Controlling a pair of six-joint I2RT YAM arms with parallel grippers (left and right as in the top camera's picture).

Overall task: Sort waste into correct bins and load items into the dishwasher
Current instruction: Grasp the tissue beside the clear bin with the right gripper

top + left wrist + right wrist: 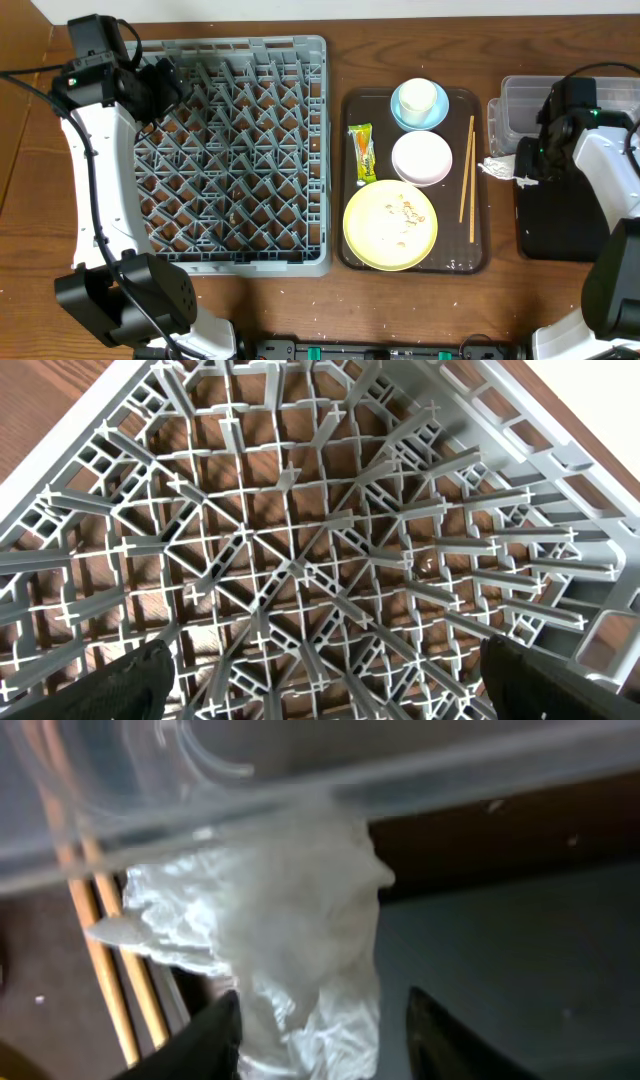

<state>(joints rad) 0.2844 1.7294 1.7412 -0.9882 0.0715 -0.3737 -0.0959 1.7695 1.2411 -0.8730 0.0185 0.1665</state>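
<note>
Crumpled paper wad in the pinch of the right gripper, just beside the clear tub

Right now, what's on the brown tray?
On the brown tray: cream cup sitting in the light blue bowl, pinkish-white bowl, yellow plate with crumbs, wrapper packet, chopsticks. Anything under the dishes is covered.

Two bowls, two chopsticks, one each of cup (cream), plate, wrapper, wad
</note>
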